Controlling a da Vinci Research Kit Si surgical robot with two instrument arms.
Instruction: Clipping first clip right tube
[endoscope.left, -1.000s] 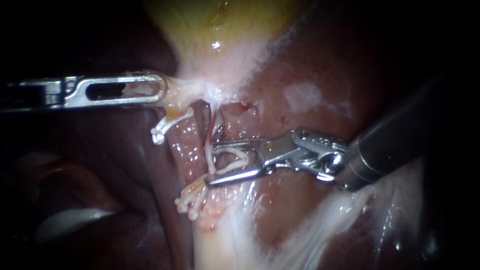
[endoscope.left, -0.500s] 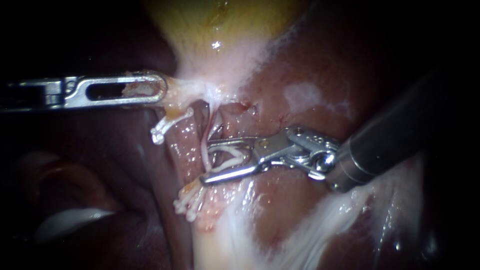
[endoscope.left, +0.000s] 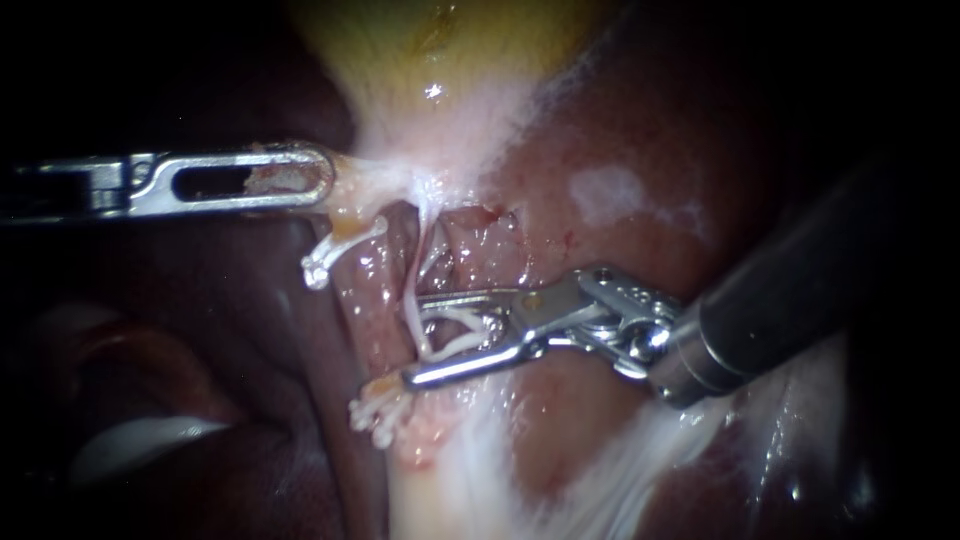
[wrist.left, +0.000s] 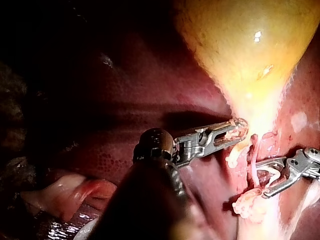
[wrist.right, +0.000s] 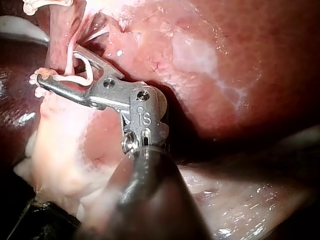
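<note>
a: what has changed in the last second?

b: little. the right instrument (endoscope.left: 412, 338) has nudged toward the tube and then settled slightly lower on it. its lower jaw tip now lies close to the lower clips (endoscope.left: 378, 415) on the thicker left tube (endoscope.left: 365, 300). the left instrument (endoscope.left: 322, 180) has not shifted at all.

a: and the jaws?

b: the right ones stand spread, no narrower than before, with a white clip (endoscope.left: 480, 322) lying open in the gap. the left ones are pinched on the gallbladder (endoscope.left: 430, 50) at its neck, pulling it sideways off the liver (endoscope.left: 620, 120).

a: where is the right tube (endoscope.left: 412, 312)?

b: it is the thin pale strand running down from the neck, and it passes between the spread jaws near their tips. the right wrist view shows the same.

a: so is the clip on?

b: not yet, i judge. the move looks like fine placement, so squeezing remains to be done. the tube sits near the tips, so it could slip out.
</note>
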